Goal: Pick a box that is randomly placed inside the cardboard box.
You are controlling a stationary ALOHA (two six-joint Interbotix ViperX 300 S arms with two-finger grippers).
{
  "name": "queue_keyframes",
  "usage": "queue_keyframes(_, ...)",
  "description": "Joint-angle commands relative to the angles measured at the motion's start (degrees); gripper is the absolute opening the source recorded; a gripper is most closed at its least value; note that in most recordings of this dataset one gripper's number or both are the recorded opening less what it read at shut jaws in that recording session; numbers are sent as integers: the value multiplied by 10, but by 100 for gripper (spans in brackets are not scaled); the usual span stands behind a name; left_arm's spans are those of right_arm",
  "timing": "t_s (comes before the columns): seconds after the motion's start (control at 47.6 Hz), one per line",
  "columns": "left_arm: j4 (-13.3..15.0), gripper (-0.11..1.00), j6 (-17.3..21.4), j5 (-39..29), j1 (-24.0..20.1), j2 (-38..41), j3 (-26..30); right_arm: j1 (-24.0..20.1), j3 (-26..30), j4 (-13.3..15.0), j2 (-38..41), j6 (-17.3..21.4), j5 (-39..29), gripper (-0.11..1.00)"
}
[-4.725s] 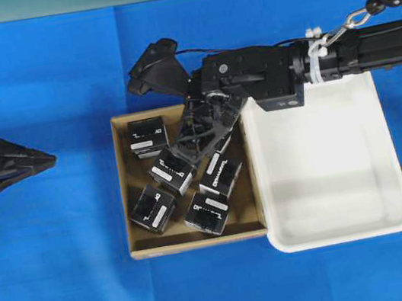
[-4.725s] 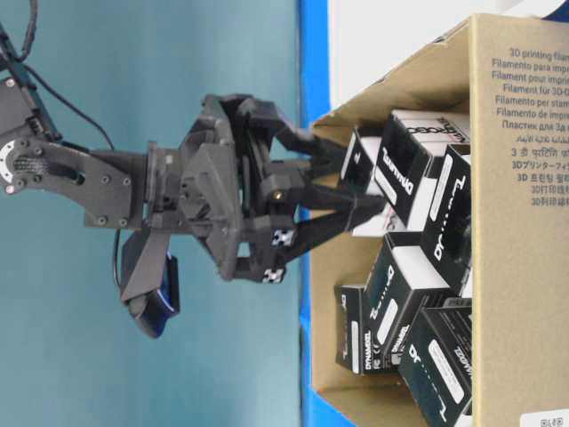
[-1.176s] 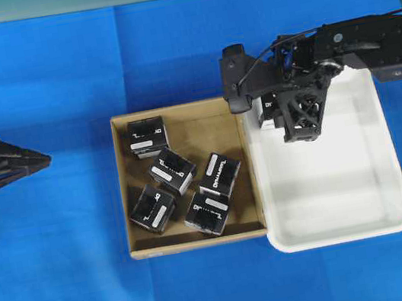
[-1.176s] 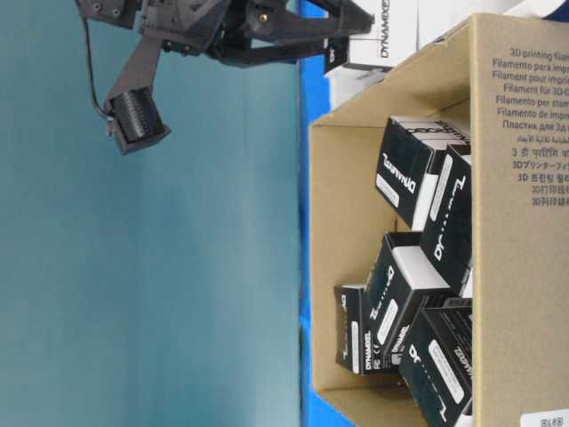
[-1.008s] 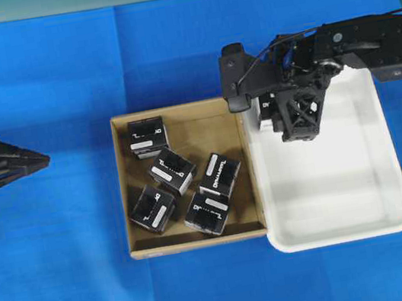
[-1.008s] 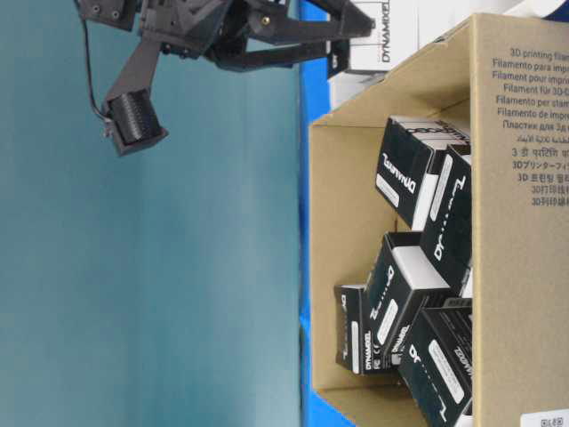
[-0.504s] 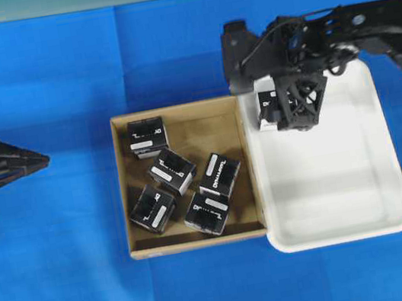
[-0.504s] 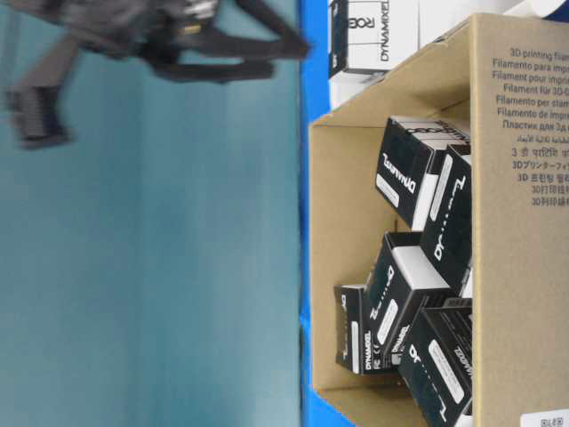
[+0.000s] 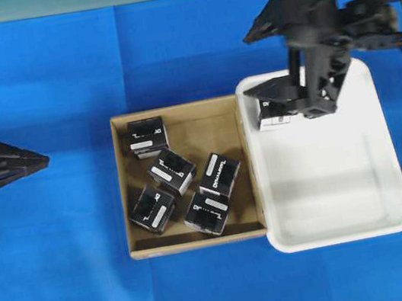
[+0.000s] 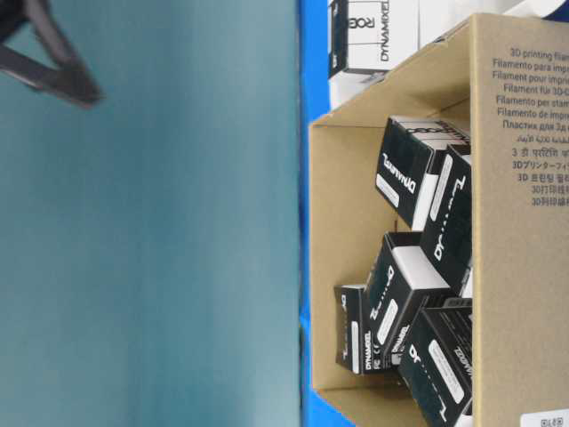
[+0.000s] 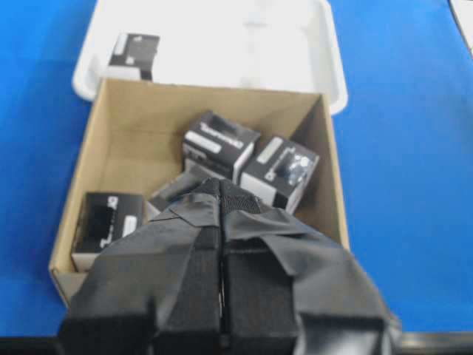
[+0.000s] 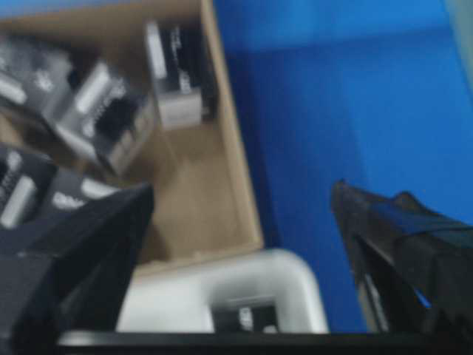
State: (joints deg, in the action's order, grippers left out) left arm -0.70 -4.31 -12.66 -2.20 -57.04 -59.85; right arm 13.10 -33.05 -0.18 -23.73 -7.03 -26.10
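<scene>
right gripper hangs spread wide above the box; left gripper pressed closed.

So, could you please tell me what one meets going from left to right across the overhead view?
Left gripper → cardboard box holding five black cartons → white tray, with the right gripper above its far-left corner.

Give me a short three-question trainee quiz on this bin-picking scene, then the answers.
1. How many black boxes lie inside the cardboard box?
2. True or false: the right gripper is holding a box.
3. The box in the white tray sits in which corner in the overhead view: A far left, B near right, C far right?

Key:
1. Five.
2. False; its jaws stand open, and the box rests in the tray.
3. A.
</scene>
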Motion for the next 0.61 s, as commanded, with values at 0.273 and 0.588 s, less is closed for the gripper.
queue_keyframes(0.273,-2,-7,3,2,-2,3,3,-37,-81,-6,-115,6,100,99)
queue_keyframes(0.588,-2,-7,3,2,-3,2,3,-69,-108,-24,-177,8,103,99)
